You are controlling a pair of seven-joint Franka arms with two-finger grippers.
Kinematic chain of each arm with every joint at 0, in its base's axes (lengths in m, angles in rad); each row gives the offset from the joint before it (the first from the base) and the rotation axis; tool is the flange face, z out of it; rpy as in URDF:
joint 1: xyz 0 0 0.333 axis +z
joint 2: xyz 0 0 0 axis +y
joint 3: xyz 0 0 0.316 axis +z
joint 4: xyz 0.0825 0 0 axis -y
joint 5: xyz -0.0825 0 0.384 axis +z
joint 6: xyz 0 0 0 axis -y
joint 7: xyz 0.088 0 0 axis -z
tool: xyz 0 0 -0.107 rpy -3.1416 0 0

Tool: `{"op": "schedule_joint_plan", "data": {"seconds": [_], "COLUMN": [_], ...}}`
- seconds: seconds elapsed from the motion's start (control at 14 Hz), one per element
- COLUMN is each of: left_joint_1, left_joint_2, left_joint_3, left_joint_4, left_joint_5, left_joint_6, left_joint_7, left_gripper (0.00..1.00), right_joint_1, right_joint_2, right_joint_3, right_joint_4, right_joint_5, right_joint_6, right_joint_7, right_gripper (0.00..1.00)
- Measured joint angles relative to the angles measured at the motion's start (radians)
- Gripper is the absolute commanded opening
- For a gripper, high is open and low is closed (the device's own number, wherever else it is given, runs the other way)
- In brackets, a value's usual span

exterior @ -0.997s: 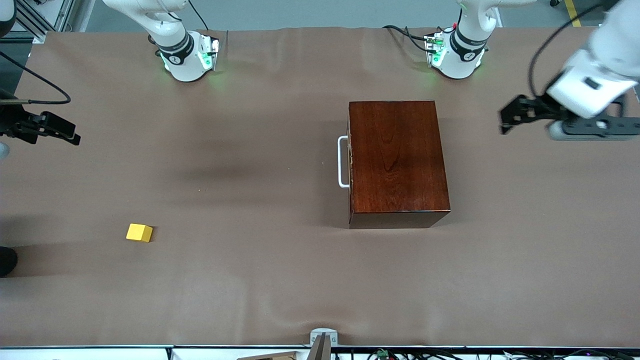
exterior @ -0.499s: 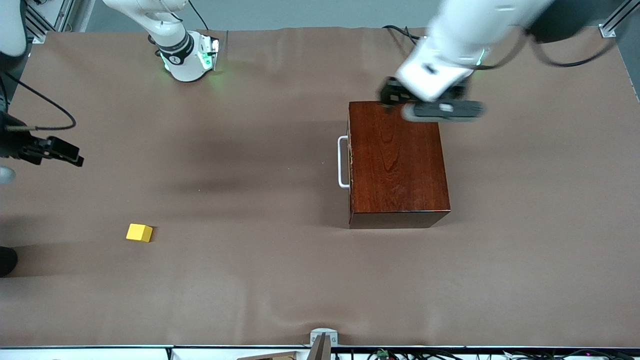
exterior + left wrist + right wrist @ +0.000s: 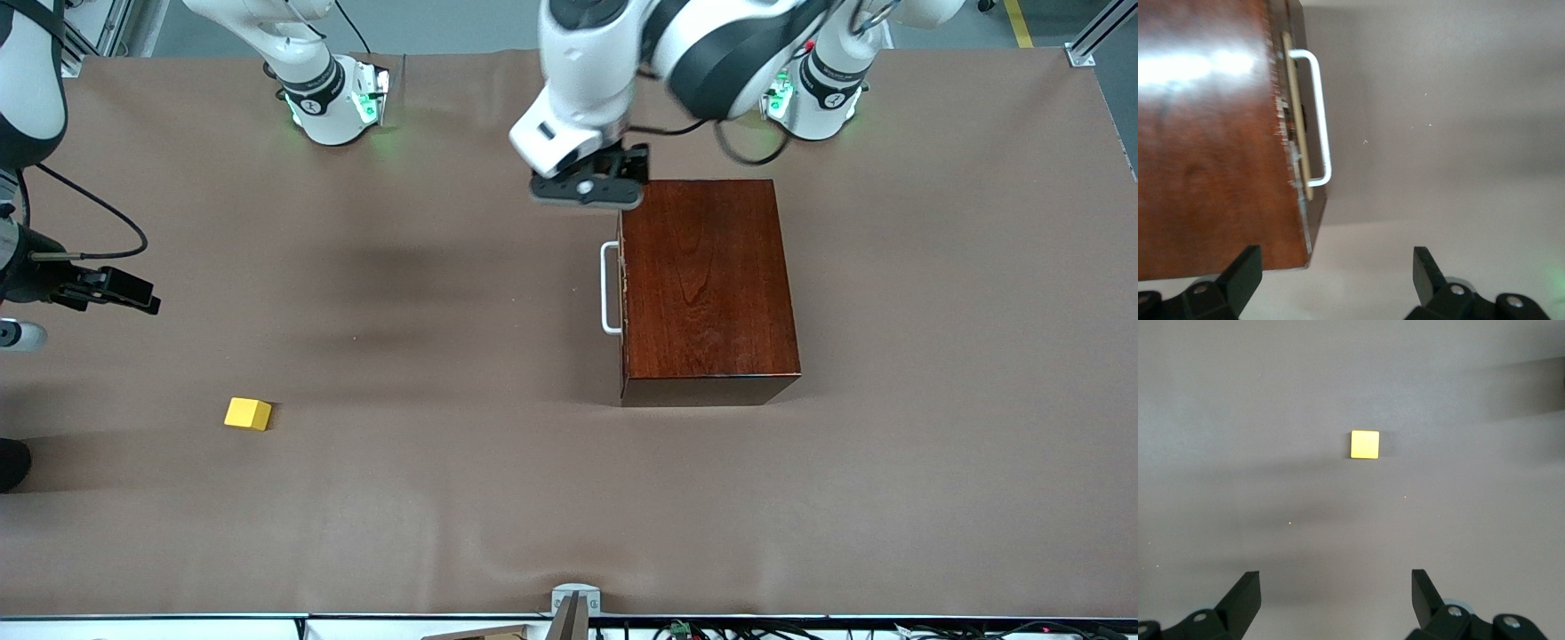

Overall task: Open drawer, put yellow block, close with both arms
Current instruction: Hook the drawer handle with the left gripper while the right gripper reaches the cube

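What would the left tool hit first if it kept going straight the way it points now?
Probably bare table beside the box. The left tool, open, points down near the box's corner, one finger at the box's edge, so that finger might clip the box first. The handle lies off that line. Depth is unclear.

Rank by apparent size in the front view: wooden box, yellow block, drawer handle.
1. Wooden box, by far the largest.
2. Drawer handle, long but thin.
3. Yellow block, smallest, though the thin handle makes this a close call.

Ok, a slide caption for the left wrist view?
Left hand, open, hangs above the closed drawer's white handle at the wooden box corner.
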Motion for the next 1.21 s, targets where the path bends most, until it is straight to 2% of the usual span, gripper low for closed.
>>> {"op": "schedule_joint_plan", "data": {"seconds": [0.28, 0.5, 0.78, 1.21], "left_joint_1": [-0.103, -0.137, -0.137, -0.138], "left_joint_2": [0.105, 0.170, 0.237, 0.252], "left_joint_3": [0.098, 0.150, 0.163, 0.163], "left_joint_4": [0.007, 0.009, 0.018, 0.018], "left_joint_5": [0.052, 0.072, 0.117, 0.194], "left_joint_6": [0.075, 0.139, 0.206, 0.203], "left_joint_7": [-0.011, -0.011, -0.009, -0.001], "left_gripper": [1.00, 1.00, 1.00, 1.00], "right_joint_1": [0.000, 0.000, 0.001, 0.004], "right_joint_2": [0.026, 0.047, 0.080, 0.140], "right_joint_3": [0.001, 0.002, 0.004, 0.008], "right_joint_4": [0.000, 0.000, 0.000, -0.001], "right_joint_5": [0.000, 0.000, 0.000, 0.005], "right_joint_6": [0.025, 0.049, 0.075, 0.086], "right_joint_7": [0.000, 0.000, 0.000, 0.000], "right_gripper": [1.00, 1.00, 1.00, 1.00]}}
